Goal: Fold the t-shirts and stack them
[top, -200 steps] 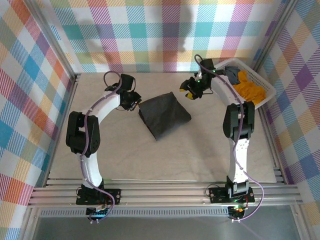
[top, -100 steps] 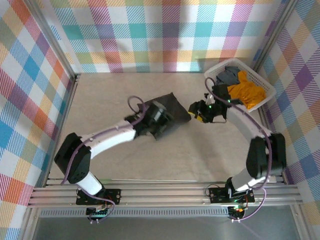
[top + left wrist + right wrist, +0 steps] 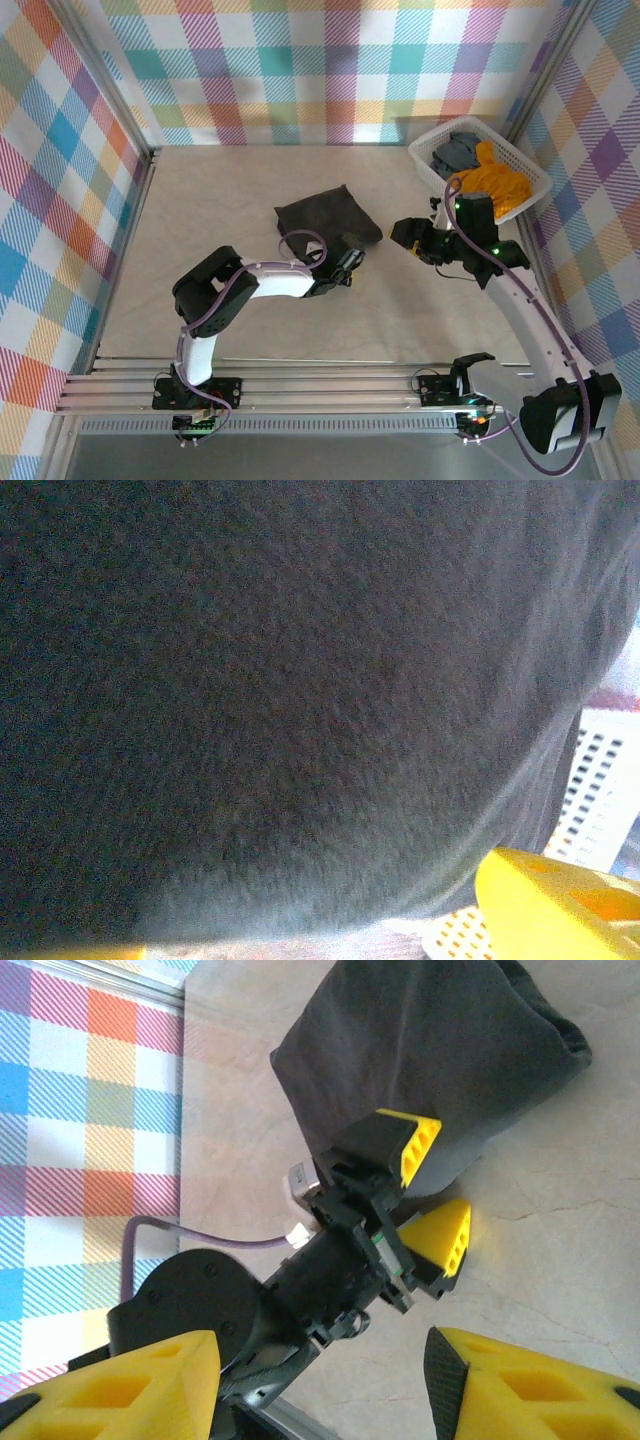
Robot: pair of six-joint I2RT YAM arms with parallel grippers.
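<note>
Charcoal t-shirt (image 3: pixel 322 214) lies folded mid-table. My left arm reaches low across to its near corner, left gripper (image 3: pixel 348 260) spread at the hem, clasping nothing I can make out. My right gripper (image 3: pixel 405 234) hovers beside, spread and empty. Close up, its cloth blurs.

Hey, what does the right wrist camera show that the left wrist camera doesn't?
Right wrist view: the left hand, open at the edge of the folded charcoal t-shirt, plus bare table and plaid wall. Left wrist view: the white basket beyond a close blur of cloth. Shared: the charcoal t-shirt and the left hand's yellow fingers.
</note>
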